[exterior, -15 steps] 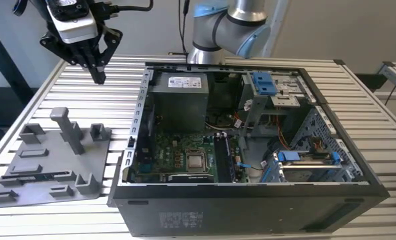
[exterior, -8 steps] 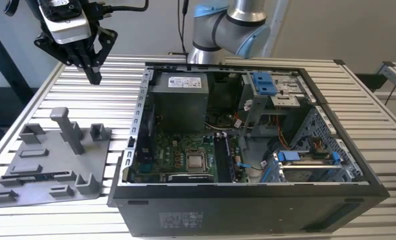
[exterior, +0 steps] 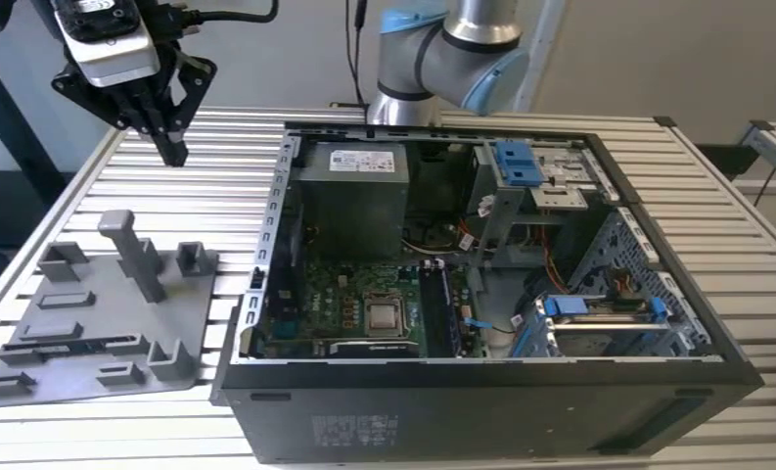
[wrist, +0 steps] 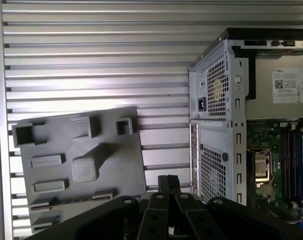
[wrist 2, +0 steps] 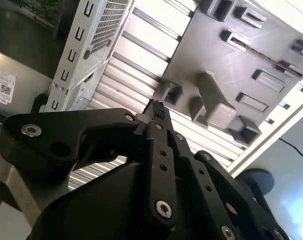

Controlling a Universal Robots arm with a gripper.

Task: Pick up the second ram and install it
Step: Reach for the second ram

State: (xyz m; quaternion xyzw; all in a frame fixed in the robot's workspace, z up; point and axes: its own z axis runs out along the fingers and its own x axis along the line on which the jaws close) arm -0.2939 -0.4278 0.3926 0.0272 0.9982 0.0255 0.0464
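Exterior view: the gripper (exterior: 173,155) hangs high over the worktop (exterior: 231,166), well apart from the grey plate (exterior: 165,313), jaws pressed together on nothing. The ram (exterior: 81,346) stands on edge in a slot of that plate, its long axis running from the exterior view's left to right.

Second wrist view: the ram (wrist 2: 264,54) reads as 1 thin dark strip.

First wrist view: the ram (wrist: 74,197) shows the same way. It's likely light, stiff and fragile, so pinch the flat faces mid-length.
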